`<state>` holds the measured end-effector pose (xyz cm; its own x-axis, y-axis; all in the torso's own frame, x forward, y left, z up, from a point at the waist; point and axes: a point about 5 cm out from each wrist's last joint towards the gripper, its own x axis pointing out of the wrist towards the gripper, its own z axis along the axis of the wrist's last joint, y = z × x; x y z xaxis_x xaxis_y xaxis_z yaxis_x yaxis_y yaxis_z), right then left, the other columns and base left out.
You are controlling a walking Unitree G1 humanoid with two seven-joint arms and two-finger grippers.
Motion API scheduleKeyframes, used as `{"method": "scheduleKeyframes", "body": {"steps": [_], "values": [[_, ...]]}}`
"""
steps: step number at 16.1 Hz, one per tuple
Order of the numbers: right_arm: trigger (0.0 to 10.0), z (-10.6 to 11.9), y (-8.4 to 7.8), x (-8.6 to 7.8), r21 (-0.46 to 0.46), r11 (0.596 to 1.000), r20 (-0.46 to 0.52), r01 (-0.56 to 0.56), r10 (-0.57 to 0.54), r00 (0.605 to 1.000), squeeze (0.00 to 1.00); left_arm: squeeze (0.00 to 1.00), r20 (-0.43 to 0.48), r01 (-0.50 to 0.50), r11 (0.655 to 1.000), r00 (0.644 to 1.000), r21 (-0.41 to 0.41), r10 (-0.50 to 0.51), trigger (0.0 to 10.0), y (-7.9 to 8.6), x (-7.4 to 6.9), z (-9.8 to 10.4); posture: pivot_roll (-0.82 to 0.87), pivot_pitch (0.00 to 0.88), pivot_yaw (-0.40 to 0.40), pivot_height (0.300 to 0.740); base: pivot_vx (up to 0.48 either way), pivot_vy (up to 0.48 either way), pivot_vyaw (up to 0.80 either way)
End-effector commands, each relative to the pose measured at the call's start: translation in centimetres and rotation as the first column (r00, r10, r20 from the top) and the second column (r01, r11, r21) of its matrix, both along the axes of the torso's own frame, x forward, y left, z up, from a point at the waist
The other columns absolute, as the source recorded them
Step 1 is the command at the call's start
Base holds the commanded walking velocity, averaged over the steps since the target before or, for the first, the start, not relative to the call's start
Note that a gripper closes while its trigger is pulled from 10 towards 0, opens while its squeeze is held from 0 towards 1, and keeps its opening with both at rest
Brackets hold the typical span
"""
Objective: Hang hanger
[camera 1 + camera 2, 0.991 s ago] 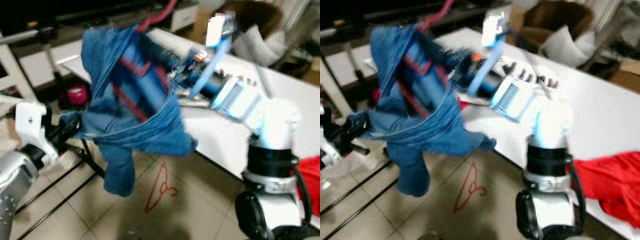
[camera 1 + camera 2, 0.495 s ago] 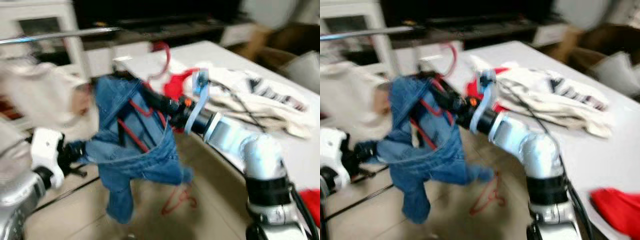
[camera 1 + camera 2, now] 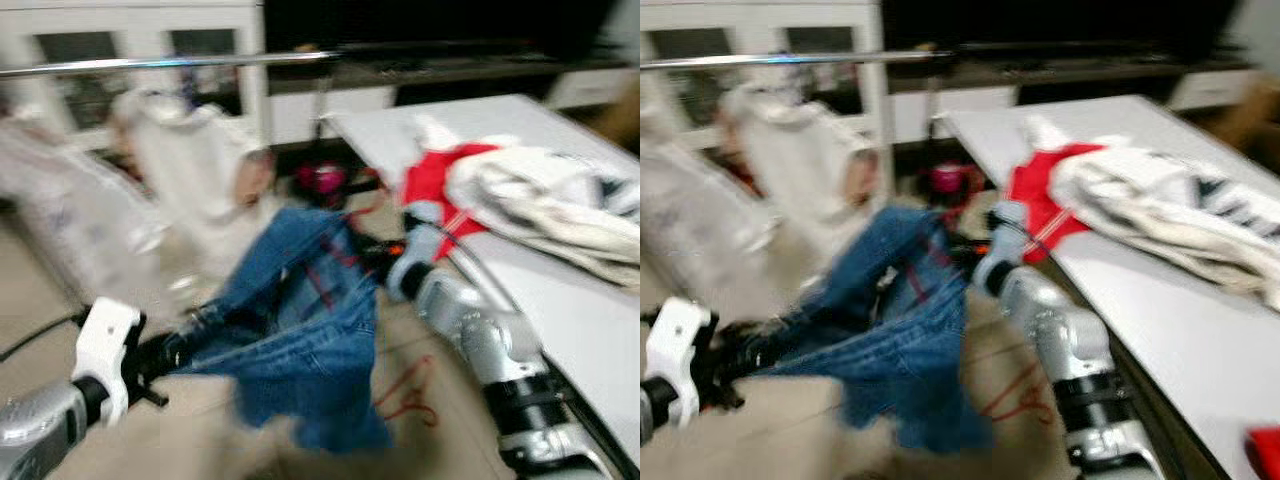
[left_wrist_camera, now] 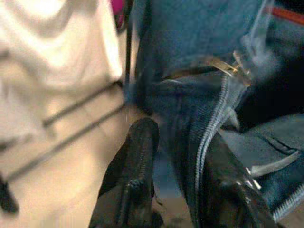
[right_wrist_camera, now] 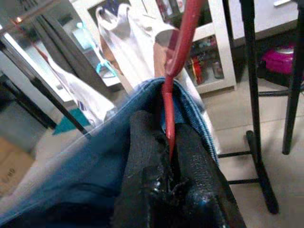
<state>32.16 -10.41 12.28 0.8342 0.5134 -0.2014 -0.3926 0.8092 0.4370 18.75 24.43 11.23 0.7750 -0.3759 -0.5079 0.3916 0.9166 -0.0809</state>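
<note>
The white desk (image 3: 560,290) runs along the robot's right side, piled with a cream garment (image 3: 560,210) and a red one (image 3: 435,175). Ahead, a metal clothes rail (image 3: 170,64) crosses the top of the eye views, with pale shirts (image 3: 200,170) already hanging from it in front of white cabinets; the floor is beige tile. The eye views are blurred, so finer detail there is uncertain.

Between the arms hangs a denim jacket (image 3: 300,350), stretched low and slantwise below the rail. It sits on a red hanger (image 5: 176,61), whose neck rises out of the collar in the right wrist view. The right pincer (image 5: 173,156) is closed on that neck just where it leaves the denim, which seems the sensible hold: it leaves the hook free to go over the rail. The left pincer (image 4: 178,156) has its fingers either side of the jacket's zipped front edge; it looks pinched on the cloth, probably to keep the garment spread and off the floor.

A second red hanger (image 3: 410,390) lies on the tiles beside the desk. A pink object (image 3: 320,180) stands by the rack's black foot.

The hanger is well below the rail and not yet hooked, so I judge the lift to the rail is still to come.
</note>
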Motion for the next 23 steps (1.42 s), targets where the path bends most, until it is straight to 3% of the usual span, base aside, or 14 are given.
{"method": "scheduleKeyframes", "body": {"steps": [1, 3, 6, 7, 8, 10, 11, 12, 13, 15, 18, 19, 20, 23], "values": [[10.0, 0.6, -1.3, 0.7, -0.024, 0.996, 0.061, 0.081, -0.079, 0.995, 0.0, 1.0, 0.014, -0.022, 1.0, 1.0, -0.001, 0.022, 10.0, 0.5, 0.1, 0.7, 0.07, 0.0, -0.066, 0.74, 0.0, 0.0, 0.74], [10.0, 0.1, -1.2, 0.9, -0.057, 0.995, 0.087, 0.079, -0.074, 0.993, 0.0, 1.0, 0.092, -0.056, 0.992, 0.994, -0.117, 0.067, 10.0, 0.1, 1.4, 2.1, 0.07, 0.0, -0.07, 0.74, 0.0, 0.0, 0.73], [10.0, -1.1, -1.5, 0.9, -0.089, 0.99, 0.09, 0.106, -0.098, 0.991, 0.0, 1.0, 0.25, -0.068, 0.994, 0.964, -0.09, 0.089, 10.0, -0.7, 3.5, 4.1, 0.06, 0.0, -0.076, 0.74, 0.0, 0.0, 0.72], [10.0, -1.4, -1.8, 0.8, -0.091, 0.989, 0.085, 0.12, -0.112, 0.99, 0.0, 0.89, 0.28, -0.065, 0.994, 0.956, -0.086, 0.086, 10.0, -1.0, 4.0, 4.5, 0.07, 0.0, -0.077, 0.74, 0.0, 0.0, 0.72], [10.0, -1.7, -1.9, 0.7, -0.086, 0.987, 0.077, 0.136, -0.129, 0.989, 0.0, 0.0, 0.322, -0.079, 0.995, 0.942, -0.062, 0.095, 10.0, -1.3, 4.9, 5.2, 0.07, 0.0, -0.081, 0.74, 0.0, 0.0, 0.72], [10.0, -1.7, -1.6, 0.7, -0.093, 0.988, 0.093, 0.126, -0.117, 0.989, 0.0, 0.0, 0.3, -0.12, 0.988, 0.943, -0.097, 0.144, 10.0, -1.4, 5.8, 5.3, 0.06, 0.0, -0.073, 0.74, 0.0, 0.0, 0.72], [10.0, -1.5, -1.3, 0.7, -0.104, 0.987, 0.111, 0.12, -0.108, 0.988, 0.0, 0.0, 0.273, -0.113, 0.95, 0.942, -0.292, 0.196, 10.0, -2.0, 6.6, 5.7, 0.06, 0.0, -0.073, 0.74, 0.0, 0.0, 0.71], [10.0, -1.5, -1.3, 0.8, -0.102, 0.987, 0.113, 0.121, -0.11, 0.988, 0.0, 0.83, 0.281, -0.091, 0.933, 0.939, -0.349, 0.197, 10.0, -2.3, 6.9, 6.0, 0.05, 0.0, -0.07, 0.74, 0.0, 0.0, 0.71], [10.0, -1.5, -1.4, 0.8, -0.103, 0.987, 0.116, 0.124, -0.112, 0.987, 0.0, 1.0, 0.277, -0.035, 0.919, 0.948, -0.393, 0.155, 10.0, -3.0, 7.1, 6.2, 0.05, 0.0, -0.07, 0.74, 0.0, 0.0, 0.7], [10.0, -1.6, -1.4, 0.8, -0.109, 0.986, 0.117, 0.127, -0.115, 0.986, 0.0, 1.0, 0.262, 0.021, 0.961, 0.964, -0.276, 0.055, 10.0, -3.8, 7.5, 5.4, 0.05, 0.0, -0.072, 0.74, 0.0, 0.0, 0.7], [10.0, -1.8, -1.9, 0.6, -0.118, 0.982, 0.113, 0.147, -0.134, 0.984, 0.0, 1.0, 0.347, -0.023, 0.99, 0.935, -0.142, 0.072, 10.0, -3.7, 8.3, 5.9, 0.03, 0.0, -0.064, 0.74, 0.0, 0.0, 0.7], [10.0, -1.9, -2.0, 0.5, -0.12, 0.981, 0.109, 0.154, -0.141, 0.984, 0.0, 0.34, 0.359, -0.019, 0.993, 0.931, -0.12, 0.061, 10.0, -3.9, 8.2, 5.9, 0.03, 0.0, -0.064, 0.74, 0.0, 0.0, 0.71], [10.0, -2.2, -2.4, 0.3, -0.133, 0.976, 0.098, 0.171, -0.159, 0.982, 0.0, 0.0, 0.342, 0.048, 0.998, 0.939, -0.034, -0.033, 10.0, -5.1, 7.3, 5.2, 0.03, 0.0, -0.064, 0.74, 0.0, 0.0, 0.7], [10.0, -1.7, -2.6, 0.3, -0.137, 0.975, 0.111, 0.177, -0.163, 0.98, 0.0, 0.0, 0.335, 0.105, 0.994, 0.938, -0.035, -0.087, 10.0, -5.8, 6.5, 4.7, 0.03, 0.0, -0.075, 0.74, 0.0, 0.0, 0.47]]}}
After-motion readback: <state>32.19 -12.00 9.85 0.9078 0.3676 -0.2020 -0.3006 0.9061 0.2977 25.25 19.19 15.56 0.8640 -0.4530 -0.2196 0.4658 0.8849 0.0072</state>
